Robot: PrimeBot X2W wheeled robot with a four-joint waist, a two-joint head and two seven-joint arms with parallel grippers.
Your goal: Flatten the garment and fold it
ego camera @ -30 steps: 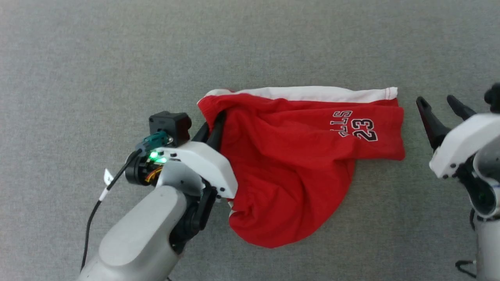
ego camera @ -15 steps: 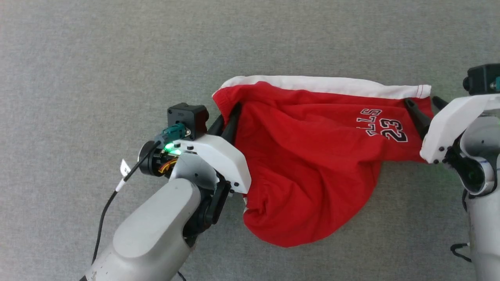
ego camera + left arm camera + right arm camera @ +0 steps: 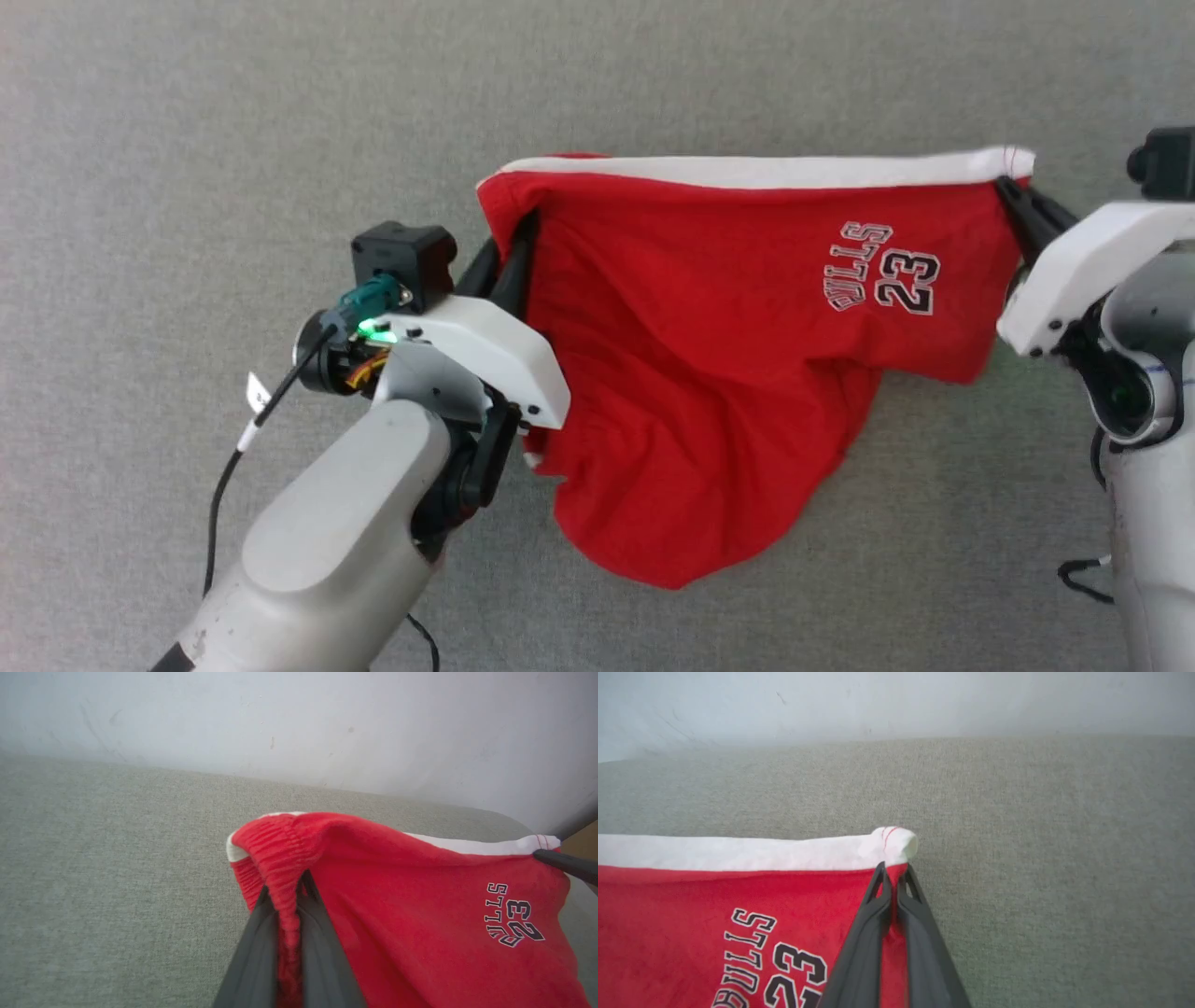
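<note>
1. Fingers of the left gripper and right gripper are pressed together on cloth, above a grey cloth-covered worktop that spreads well beyond both.
2. Between them hang the red basketball shorts. The left pinches the elastic waistband, the right the leg-hem corner by the white side stripe. The rest sags bunched below.
3. The "BULLS 23" lettering sits just beside the right fingers.
4. Flattening seems to be the step in hand. The next move calls for laying the shorts down taut, then smoothing the bunch.

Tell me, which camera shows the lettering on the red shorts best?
The head view: the lettering reads whole, BULLS 23. The left wrist view shows it small and tilted; the right wrist view cuts it at the bottom edge.
</note>
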